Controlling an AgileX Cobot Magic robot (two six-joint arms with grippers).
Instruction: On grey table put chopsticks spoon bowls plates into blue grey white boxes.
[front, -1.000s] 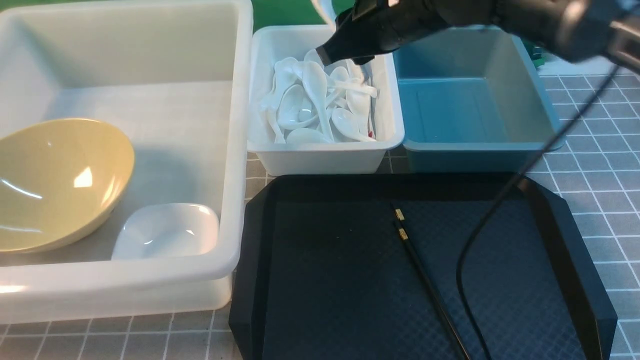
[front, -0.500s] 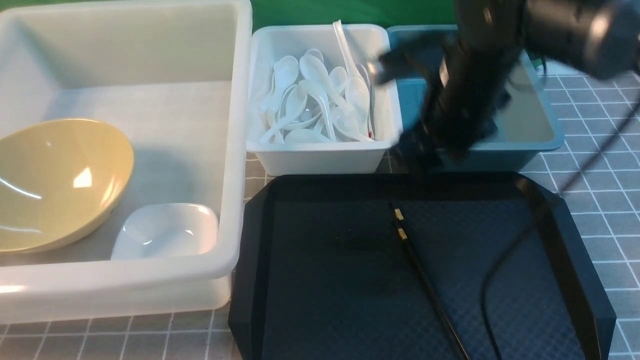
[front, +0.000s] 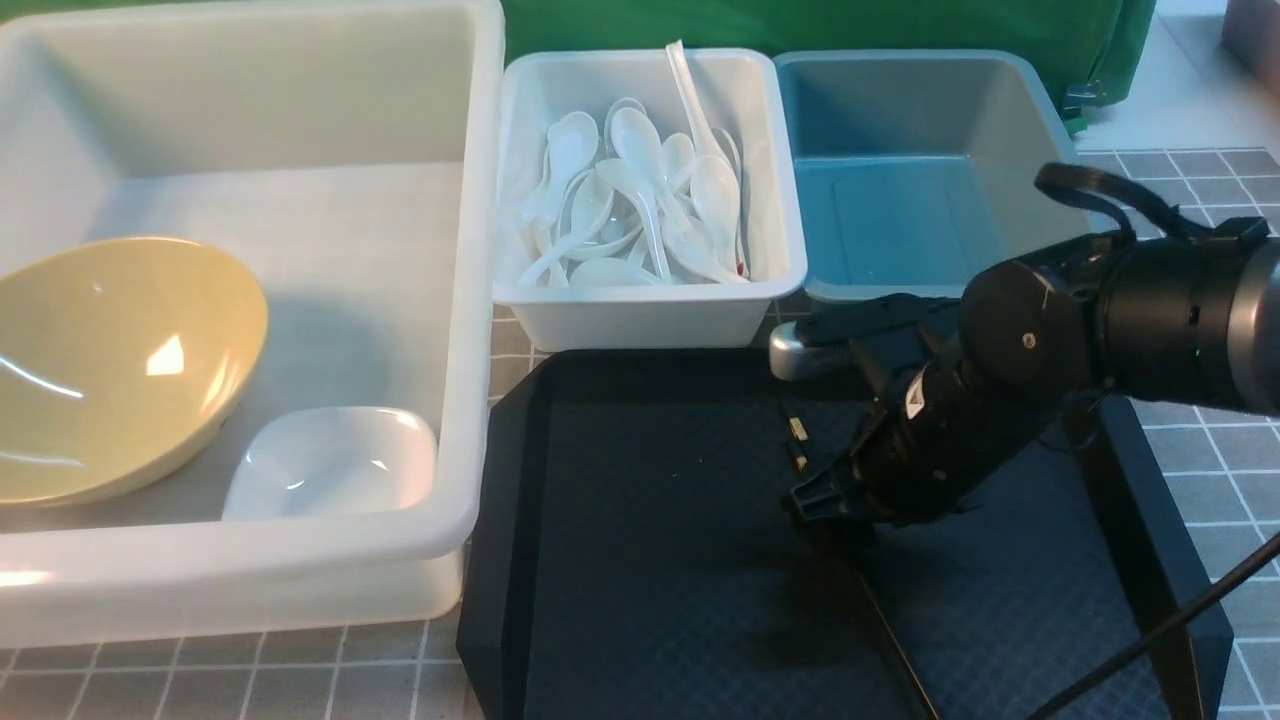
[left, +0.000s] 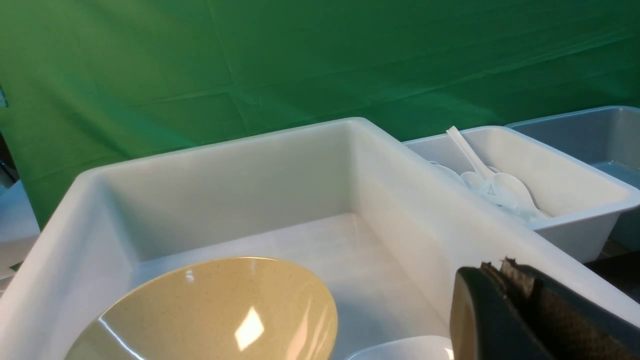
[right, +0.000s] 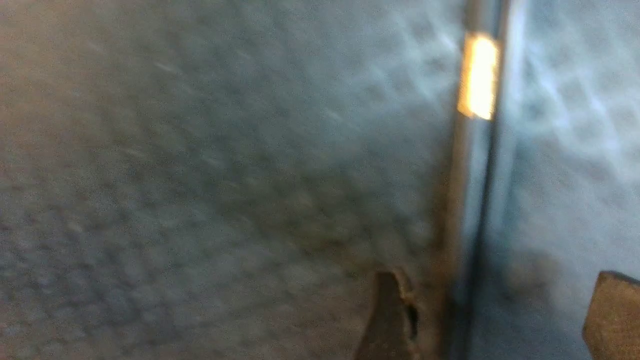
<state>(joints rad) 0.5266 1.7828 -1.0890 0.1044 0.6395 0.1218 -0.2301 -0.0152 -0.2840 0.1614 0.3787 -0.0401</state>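
Two black chopsticks (front: 880, 610) with gold bands lie together on the black tray (front: 640, 560). My right gripper (front: 822, 512) is low over them near their banded end. In the right wrist view it (right: 500, 305) is open, and the chopsticks (right: 475, 200) run between its fingers (right: 387, 320) close to one pad. White spoons (front: 640, 200) fill the small white box (front: 650, 310). The blue box (front: 900, 290) is empty. A yellow bowl (front: 120, 360) and a white dish (front: 330, 460) sit in the large white box (front: 470, 300). My left gripper (left: 500, 270) is shut and empty over that box's rim.
The tray stands in front of the small white and blue boxes, on a grey gridded mat (front: 1190, 330). A black cable (front: 1150, 650) crosses the tray's right front corner. A green cloth (front: 800, 25) hangs behind the boxes.
My right arm has swung from above the spoon box, across the blue box, down onto the tray over the chopsticks. One more spoon now leans in the white box.
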